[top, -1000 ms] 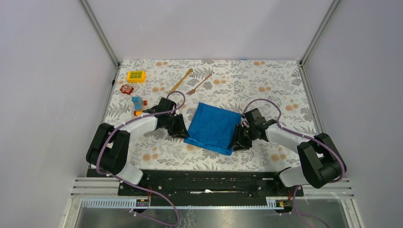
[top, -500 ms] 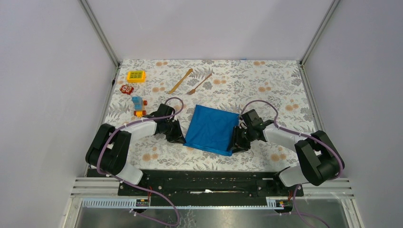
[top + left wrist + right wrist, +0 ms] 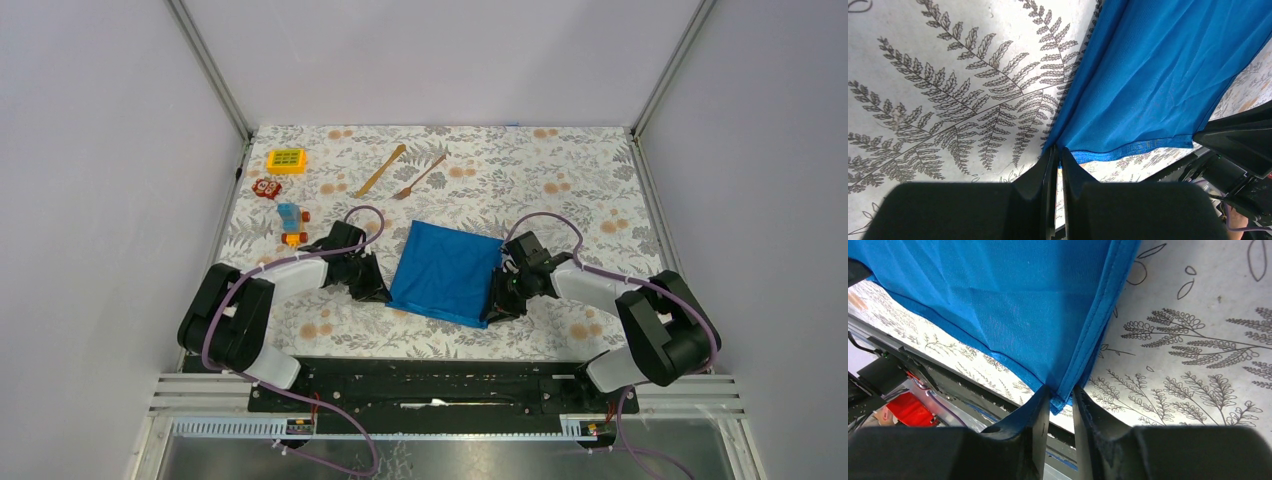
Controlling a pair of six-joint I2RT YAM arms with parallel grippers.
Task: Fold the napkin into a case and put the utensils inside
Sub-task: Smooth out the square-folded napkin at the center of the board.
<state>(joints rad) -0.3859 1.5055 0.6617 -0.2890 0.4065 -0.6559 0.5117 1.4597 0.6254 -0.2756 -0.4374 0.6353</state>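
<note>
The royal-blue napkin lies flat, folded into a rough square, between my two arms. My left gripper is shut on the napkin's near-left corner, its jaws almost touching. My right gripper straddles the near-right corner of the napkin. Its jaws stand a little apart, with the hemmed corner between them. The two wooden utensils lie at the far side: the flat stick and the fork, side by side and away from both grippers.
Small toys sit at the far left: a yellow block, a red piece and a blue-orange one. The floral tabletop is walled in on three sides. The black base rail runs along the near edge.
My left gripper slid toward the near-left corner and shut on it. The right gripper's jaws narrowed around the near-right corner. The napkin shifted slightly.
</note>
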